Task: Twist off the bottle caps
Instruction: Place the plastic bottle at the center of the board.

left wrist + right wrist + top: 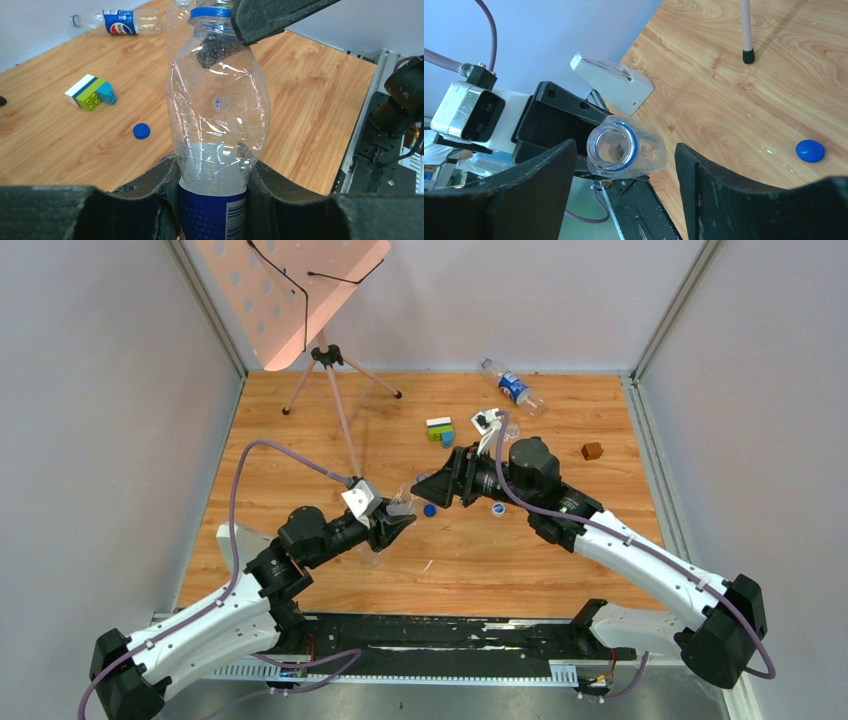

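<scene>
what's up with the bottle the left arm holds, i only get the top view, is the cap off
Observer: Yes. The right wrist view looks straight into the bottle, and its mouth is open. Only the blue ring sits on the neck.
Operator: is the right gripper clamped on the neck
Observer: No, the right gripper is open, with one finger on each side of the neck and a gap showing at both.
Operator: how is the left holding it
Observer: The left gripper is shut on the lower body, at the top edge of the blue label.
</scene>
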You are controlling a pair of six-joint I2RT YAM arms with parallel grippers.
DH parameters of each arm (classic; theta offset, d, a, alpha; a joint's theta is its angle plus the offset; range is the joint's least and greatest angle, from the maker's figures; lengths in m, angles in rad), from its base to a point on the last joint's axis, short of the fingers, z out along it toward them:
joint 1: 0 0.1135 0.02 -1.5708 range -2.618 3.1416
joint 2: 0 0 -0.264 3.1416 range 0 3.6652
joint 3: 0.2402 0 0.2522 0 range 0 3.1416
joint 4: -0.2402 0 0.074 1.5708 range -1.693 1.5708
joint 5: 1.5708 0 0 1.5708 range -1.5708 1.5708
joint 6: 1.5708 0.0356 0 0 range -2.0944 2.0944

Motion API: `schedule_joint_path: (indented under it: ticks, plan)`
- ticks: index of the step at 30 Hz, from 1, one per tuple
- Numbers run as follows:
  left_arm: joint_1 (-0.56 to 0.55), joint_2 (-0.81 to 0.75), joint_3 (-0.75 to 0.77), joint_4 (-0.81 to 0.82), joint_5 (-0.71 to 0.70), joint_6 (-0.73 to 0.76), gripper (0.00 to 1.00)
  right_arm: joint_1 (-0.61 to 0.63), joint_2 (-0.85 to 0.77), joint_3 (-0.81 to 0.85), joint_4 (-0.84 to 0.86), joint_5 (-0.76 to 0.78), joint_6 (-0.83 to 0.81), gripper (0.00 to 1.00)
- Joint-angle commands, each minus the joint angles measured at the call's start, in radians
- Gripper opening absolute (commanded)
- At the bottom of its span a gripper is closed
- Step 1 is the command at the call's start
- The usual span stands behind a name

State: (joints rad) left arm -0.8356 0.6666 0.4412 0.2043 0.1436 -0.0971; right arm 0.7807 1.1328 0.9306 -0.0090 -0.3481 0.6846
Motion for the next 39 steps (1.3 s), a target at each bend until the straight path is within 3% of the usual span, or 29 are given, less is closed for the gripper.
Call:
schedule_joint_path:
  ticks: [1,8,10,11,12,14,16,28,39]
  plan:
    - [0.003,0.007,0.027,0.064,0.039,-0.009,0.21,0.005,0.007,0.047,0.049,0.030,-0.032,0.62]
    - [0.003,0.014,0.030,0.063,0.006,-0.009,0.30,0.025,0.021,0.069,0.014,0.022,-0.100,0.16]
    - [0.003,0.021,0.034,0.058,-0.009,-0.017,0.45,0.038,0.019,0.080,-0.018,0.054,-0.140,0.10]
    - [0.003,0.030,0.036,0.050,-0.015,-0.020,0.58,0.047,0.019,0.089,-0.040,0.084,-0.163,0.08]
    - [0.003,0.034,0.043,0.045,-0.015,-0.022,0.62,0.056,0.020,0.101,-0.060,0.117,-0.183,0.08]
    - [0.003,0.048,0.059,0.019,-0.018,-0.026,0.92,0.061,0.021,0.119,-0.096,0.176,-0.216,0.07]
    - [0.003,0.059,0.071,-0.007,-0.030,-0.027,0.99,0.060,0.018,0.130,-0.125,0.241,-0.246,0.06]
    - [0.003,0.045,0.091,-0.117,-0.184,-0.036,1.00,0.060,-0.008,0.111,-0.219,0.730,-0.417,0.02]
    - [0.003,0.016,0.091,-0.151,-0.231,-0.019,1.00,0.059,0.012,0.098,-0.296,0.789,-0.494,0.09]
